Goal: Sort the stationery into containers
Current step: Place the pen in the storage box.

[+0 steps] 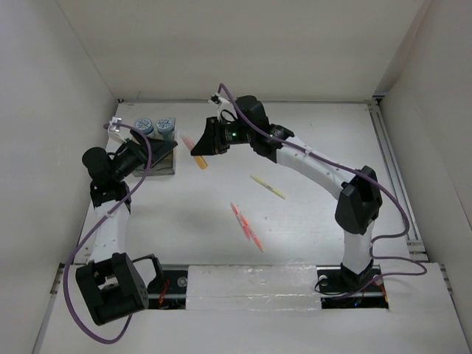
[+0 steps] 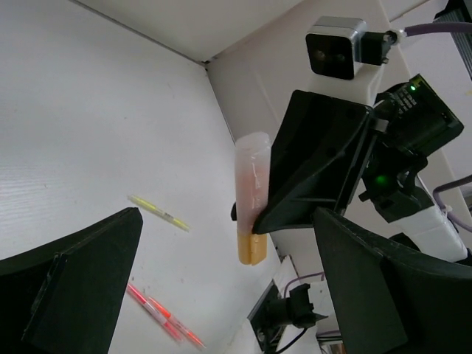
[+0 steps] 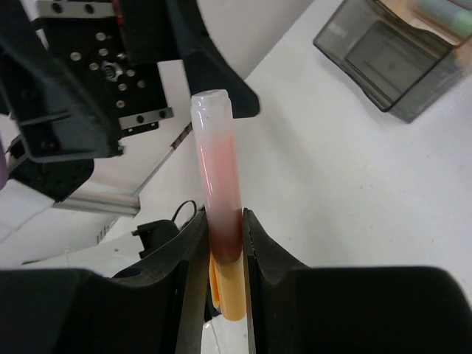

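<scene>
While an orange highlighter (image 3: 218, 184) with a pink-tinted clear cap is pinched in the jaws of the right gripper (image 3: 225, 236) above the bench (image 1: 317, 133), the nearby grey plastic organiser (image 1: 166, 169) is largely masked in the top view by the left gripper (image 2: 227, 217), whose jaws are spread wide. Two blue-and-white cylinders (image 1: 143, 125) are seen at its far edge. A pale yellow pen (image 1: 268, 187) and pink-red pens (image 1: 247, 227) are left mid-bench, well apart from it. Its compartments cannot be made out.

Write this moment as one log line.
right claw: shut on orange highlighter | left claw: open, beside organiser | table: yellow pen, red pens
</scene>
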You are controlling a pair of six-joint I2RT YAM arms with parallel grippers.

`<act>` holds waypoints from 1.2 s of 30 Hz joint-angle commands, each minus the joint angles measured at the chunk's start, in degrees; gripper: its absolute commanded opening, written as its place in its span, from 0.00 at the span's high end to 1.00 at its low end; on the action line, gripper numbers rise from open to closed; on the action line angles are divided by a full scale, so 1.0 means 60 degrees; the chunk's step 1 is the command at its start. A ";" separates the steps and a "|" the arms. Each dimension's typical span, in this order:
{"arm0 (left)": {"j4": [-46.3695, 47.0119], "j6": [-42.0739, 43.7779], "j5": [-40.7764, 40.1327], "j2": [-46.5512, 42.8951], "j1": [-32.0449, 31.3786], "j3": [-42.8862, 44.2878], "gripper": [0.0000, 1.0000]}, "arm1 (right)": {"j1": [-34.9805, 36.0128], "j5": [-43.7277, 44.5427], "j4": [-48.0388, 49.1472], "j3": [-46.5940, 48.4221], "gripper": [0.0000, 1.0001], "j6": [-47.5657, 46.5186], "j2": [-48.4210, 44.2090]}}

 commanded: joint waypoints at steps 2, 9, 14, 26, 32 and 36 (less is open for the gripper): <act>0.1030 -0.0204 0.0267 -0.0307 -0.0023 -0.0019 0.00 | 0.0001 0.0398 0.0673 0.0110 1.00 0.0383 -0.0077; 0.1163 -0.0294 0.0179 -0.0307 -0.0023 -0.0195 0.02 | 0.0470 0.0106 0.0672 0.0505 1.00 0.0383 0.0128; 0.1265 -0.0381 0.0179 -0.0394 -0.0023 -0.0195 0.07 | 0.0660 -0.0246 0.0848 0.0768 1.00 0.0500 0.0451; 0.2113 -0.0850 0.0442 -0.0307 -0.0023 -0.0371 0.56 | 0.0748 -0.0217 0.1184 0.1208 1.00 0.0968 0.1153; 0.2716 -0.1290 0.0530 -0.0219 -0.0023 -0.0473 0.56 | 0.0748 -0.0510 0.1638 0.1209 1.00 0.1335 0.1242; 0.2950 -0.1495 0.0617 -0.0219 -0.0023 -0.0561 0.56 | 0.0660 -0.0598 0.1727 0.1209 1.00 0.1598 0.1329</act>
